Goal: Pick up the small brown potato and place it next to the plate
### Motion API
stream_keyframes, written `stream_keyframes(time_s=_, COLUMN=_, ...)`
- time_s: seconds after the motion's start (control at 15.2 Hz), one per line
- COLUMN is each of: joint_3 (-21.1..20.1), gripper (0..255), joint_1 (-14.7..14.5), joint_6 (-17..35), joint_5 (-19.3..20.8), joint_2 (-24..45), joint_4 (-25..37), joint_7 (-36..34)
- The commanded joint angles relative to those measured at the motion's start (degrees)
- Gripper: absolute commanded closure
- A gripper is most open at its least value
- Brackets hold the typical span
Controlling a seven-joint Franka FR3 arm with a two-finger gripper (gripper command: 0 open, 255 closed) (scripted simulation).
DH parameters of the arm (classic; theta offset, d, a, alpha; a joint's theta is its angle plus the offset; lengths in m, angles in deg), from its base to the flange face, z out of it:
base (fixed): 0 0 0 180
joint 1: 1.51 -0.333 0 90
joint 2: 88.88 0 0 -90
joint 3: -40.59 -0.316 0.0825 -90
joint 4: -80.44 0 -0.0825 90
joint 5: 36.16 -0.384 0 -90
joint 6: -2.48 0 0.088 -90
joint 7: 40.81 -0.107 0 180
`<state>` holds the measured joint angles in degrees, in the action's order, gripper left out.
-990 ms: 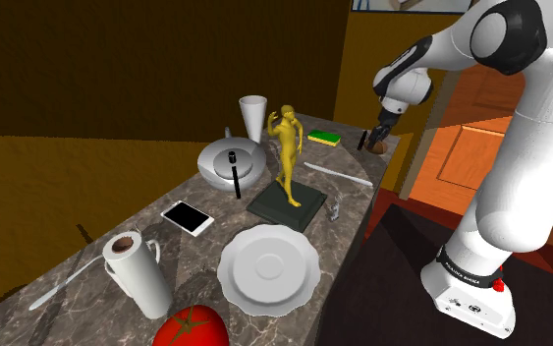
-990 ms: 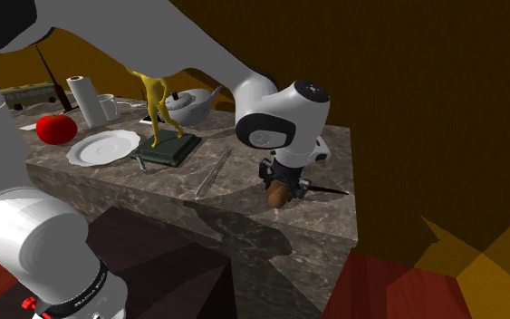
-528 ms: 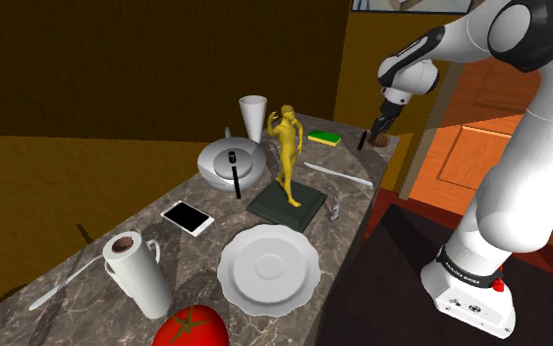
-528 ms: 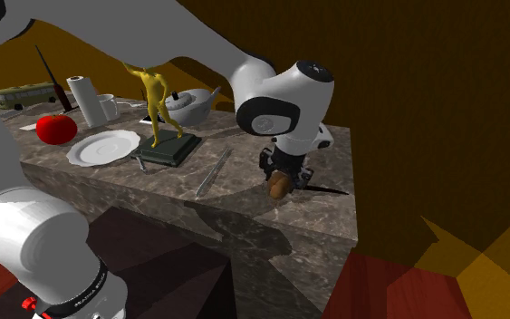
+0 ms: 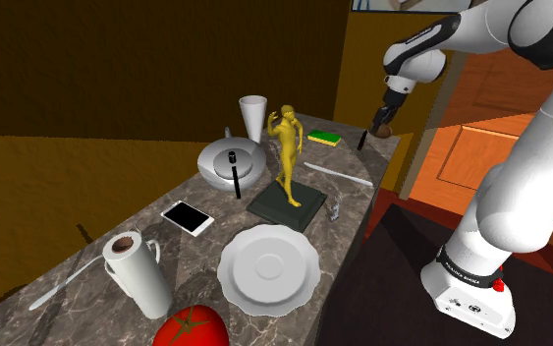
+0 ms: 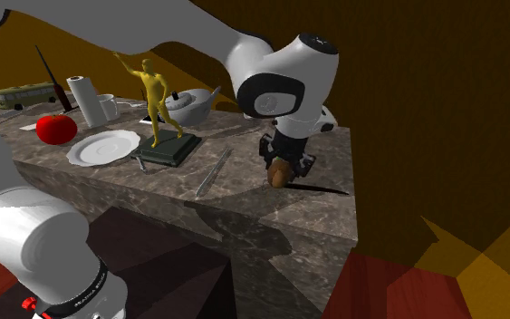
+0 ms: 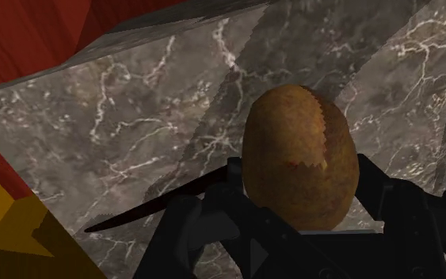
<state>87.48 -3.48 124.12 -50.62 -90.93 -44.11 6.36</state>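
Observation:
The small brown potato (image 7: 300,158) sits clasped between my two black fingers (image 7: 233,198), and it hangs a little above the marble counter (image 7: 134,135). In the shoulder view my gripper (image 5: 381,125) hovers over the counter's far end, with the potato (image 5: 384,128) at its tip. From the second exterior view the potato (image 6: 281,175) hangs under the gripper (image 6: 283,169) near the counter's right corner. The white scalloped plate (image 5: 229,267) lies far off, toward the counter's other end, and appears again as the plate (image 6: 90,154) at the second exterior view's left.
A yellow figurine (image 5: 288,155) on a dark base stands between the gripper and the plate. Nearby are a grey teapot (image 5: 231,158), a white cup (image 5: 253,116), a green sponge (image 5: 324,139), a phone (image 5: 187,217), a paper roll (image 5: 138,271), a tomato (image 5: 192,327) and a thin black stick (image 6: 323,188).
The arm has risen and carried the potato up off the counter's far end. Everything else on the counter stayed in place.

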Motion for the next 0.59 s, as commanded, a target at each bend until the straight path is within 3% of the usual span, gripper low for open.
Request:
stream_keyframes(time_s=0.0, joint_3=-0.09, gripper=255, joint_1=0.03, joint_6=-1.35, joint_5=0.99, joint_2=-0.91, joint_4=0.85, joint_7=-0.91)
stream_keyframes(time_s=0.53, joint_3=-0.79, gripper=255, joint_1=0.14, joint_6=-6.77, joint_5=4.10, joint_2=-4.03, joint_4=4.59, joint_7=-4.16)
